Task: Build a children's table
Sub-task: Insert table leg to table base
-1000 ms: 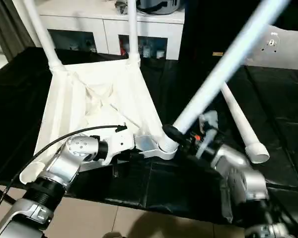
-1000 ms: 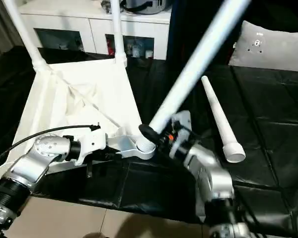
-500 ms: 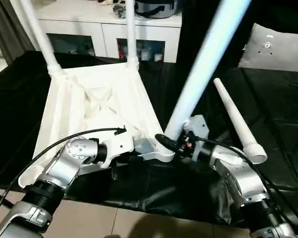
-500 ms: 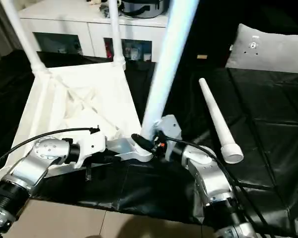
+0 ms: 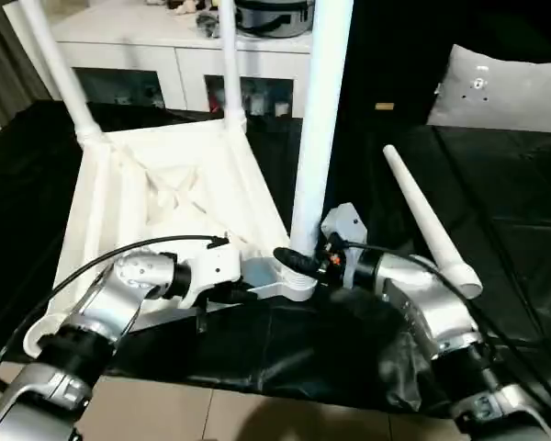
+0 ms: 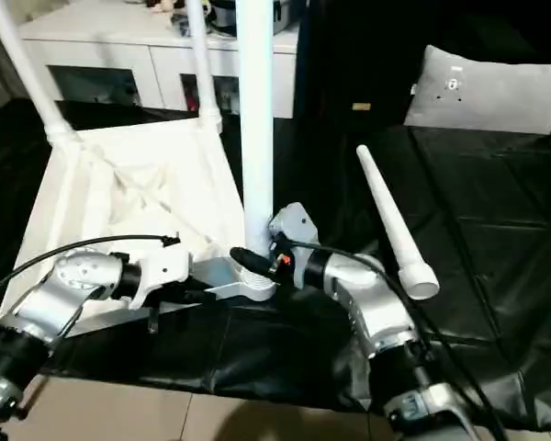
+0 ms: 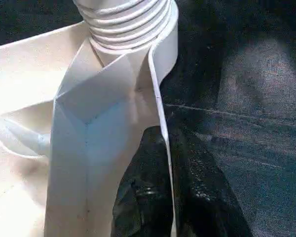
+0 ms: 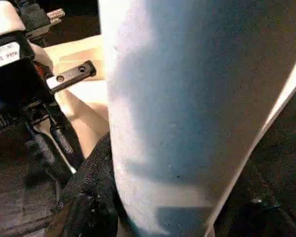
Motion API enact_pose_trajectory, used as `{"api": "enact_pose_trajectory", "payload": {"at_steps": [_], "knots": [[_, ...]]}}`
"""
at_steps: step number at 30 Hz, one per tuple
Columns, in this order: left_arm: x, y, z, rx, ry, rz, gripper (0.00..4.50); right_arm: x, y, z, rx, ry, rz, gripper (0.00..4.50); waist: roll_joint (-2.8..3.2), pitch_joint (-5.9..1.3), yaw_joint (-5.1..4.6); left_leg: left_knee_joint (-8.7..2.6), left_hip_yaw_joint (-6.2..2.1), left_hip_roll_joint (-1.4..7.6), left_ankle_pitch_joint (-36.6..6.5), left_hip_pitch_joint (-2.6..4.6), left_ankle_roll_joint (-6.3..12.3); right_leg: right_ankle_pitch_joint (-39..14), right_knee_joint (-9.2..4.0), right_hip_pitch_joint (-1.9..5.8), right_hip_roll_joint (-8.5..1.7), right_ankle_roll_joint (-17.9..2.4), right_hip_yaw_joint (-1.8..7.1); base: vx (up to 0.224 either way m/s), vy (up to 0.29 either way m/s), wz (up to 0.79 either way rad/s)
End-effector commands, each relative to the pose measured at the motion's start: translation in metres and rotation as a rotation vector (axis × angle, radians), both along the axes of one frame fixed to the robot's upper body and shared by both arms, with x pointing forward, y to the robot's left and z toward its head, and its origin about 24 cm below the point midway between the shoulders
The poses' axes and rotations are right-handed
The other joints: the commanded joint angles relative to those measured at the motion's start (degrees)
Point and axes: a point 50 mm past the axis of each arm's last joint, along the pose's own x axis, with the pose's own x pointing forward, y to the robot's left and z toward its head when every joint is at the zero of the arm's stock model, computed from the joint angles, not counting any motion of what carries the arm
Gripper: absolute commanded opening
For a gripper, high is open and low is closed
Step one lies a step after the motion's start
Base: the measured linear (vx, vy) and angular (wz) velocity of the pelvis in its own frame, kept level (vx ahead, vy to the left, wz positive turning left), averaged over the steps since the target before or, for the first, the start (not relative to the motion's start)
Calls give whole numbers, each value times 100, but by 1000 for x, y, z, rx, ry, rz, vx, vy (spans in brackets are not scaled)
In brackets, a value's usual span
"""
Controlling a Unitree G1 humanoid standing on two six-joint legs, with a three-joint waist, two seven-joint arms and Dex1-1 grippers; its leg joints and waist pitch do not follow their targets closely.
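I have the table top (image 5: 165,197) lying upside down on the black-covered counter (image 5: 514,230), ribs up. My left gripper (image 5: 248,296), jaws pinched shut on its thin rim, steadies the near corner socket (image 7: 128,22) while my right gripper (image 5: 298,264), jaws half open, clasps the smooth tapered leg (image 5: 320,129) upright in the ridged socket. A spare leg (image 5: 432,230) lies beside.

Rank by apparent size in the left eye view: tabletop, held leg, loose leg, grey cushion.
1. Tabletop, largest.
2. Held leg; it runs off the top edge and is nearest the camera, so it looks inflated.
3. Grey cushion; the cushion is cut off.
4. Loose leg.
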Motion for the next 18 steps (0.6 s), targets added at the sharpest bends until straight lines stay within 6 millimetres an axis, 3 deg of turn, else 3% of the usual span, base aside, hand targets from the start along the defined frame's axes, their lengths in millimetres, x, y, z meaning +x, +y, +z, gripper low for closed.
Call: {"api": "enact_pose_trajectory", "payload": {"at_steps": [1,11,15,18], "knots": [[4,-29,19,-2,-76,-201,0,-22,-3,-47,-156,232,25,191,109,-202,6,-475,-54,210,-1851,-28,-75,-1768,-543,196,-429,-913,359,0,0,0],[22,-19,21,17,-91,-130,0,-25,-9,-47,-164,238,-12,191,126,-214,101,-482,-57,214,-1733,-41,-84,-1719,-538,211,-451,-843,368,0,0,0],[22,-15,20,-21,-60,-90,0,-23,-8,-48,-160,219,-62,191,125,-202,96,-502,-63,226,-1850,-27,-110,-1984,-559,193,-470,-809,370,0,0,0],[24,-9,17,-80,-66,63,0,-20,-3,-52,-165,209,-168,191,135,-173,72,-519,-76,222,-2002,-22,-167,-2317,-591,163,-480,-737,362,0,0,0]]}}
